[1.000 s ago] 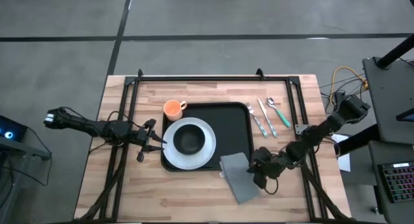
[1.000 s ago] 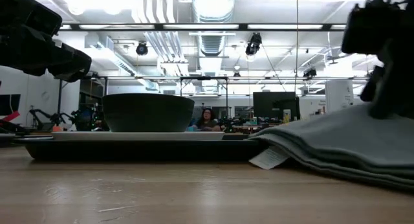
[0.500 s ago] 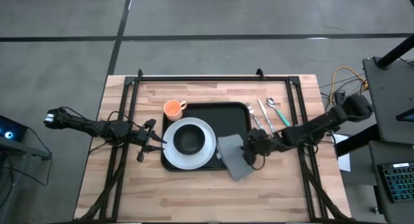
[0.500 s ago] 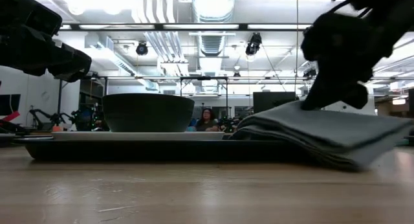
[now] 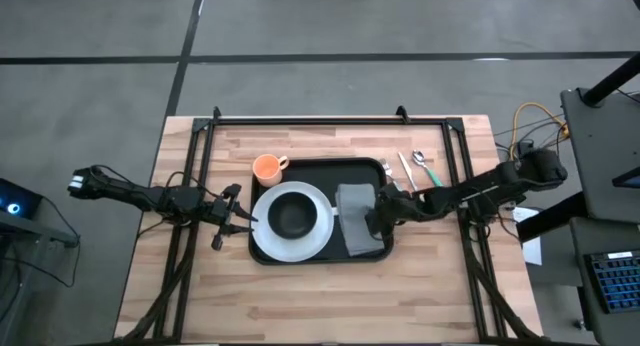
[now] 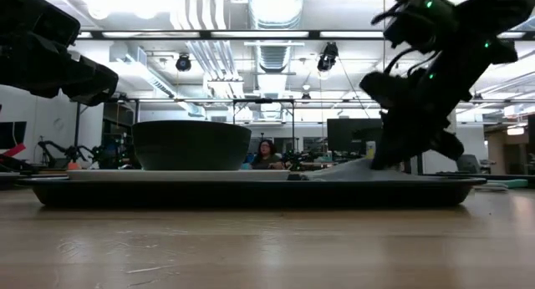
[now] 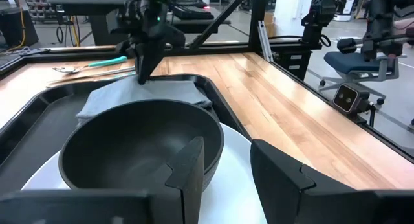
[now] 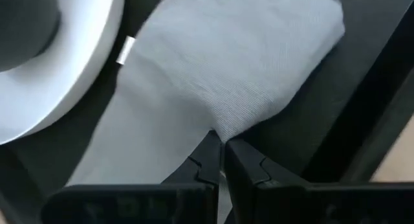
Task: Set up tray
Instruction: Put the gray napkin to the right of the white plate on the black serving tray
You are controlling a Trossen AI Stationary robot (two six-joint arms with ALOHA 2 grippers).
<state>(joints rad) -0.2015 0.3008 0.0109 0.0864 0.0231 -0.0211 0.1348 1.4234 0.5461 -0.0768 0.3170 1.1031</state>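
The black tray (image 5: 366,173) lies mid-table and carries a white plate (image 5: 318,227) with a black bowl (image 5: 292,216) on it. A folded grey napkin (image 5: 354,218) lies flat on the tray's right part, beside the plate. My right gripper (image 5: 378,214) comes in from the table's right and is shut on the napkin (image 8: 213,75). My left gripper (image 5: 238,218) waits open at the plate's left rim, its fingers (image 7: 187,166) facing the bowl (image 7: 136,146) and touching nothing. My right gripper pinches the napkin's right-hand edge (image 8: 221,125) between its two fingers (image 8: 207,160). It comes slanting down from the table's right, across the napkin's long side. The napkin lies flat on the tray floor (image 8: 362,68); how many layers are in the pinch I cannot tell.
An orange cup (image 5: 267,168) stands in the tray's far left corner. A fork, a knife and a spoon with teal handles (image 5: 412,176) lie on the wood right of the tray. A black frame (image 5: 300,120) runs along the table's far edge.
My right gripper moved from the table's near right toward the far edge and left, onto the tray, staying shut on the napkin. The napkin went with it off the wood, turned about, and now lies square with the tray beside the plate.
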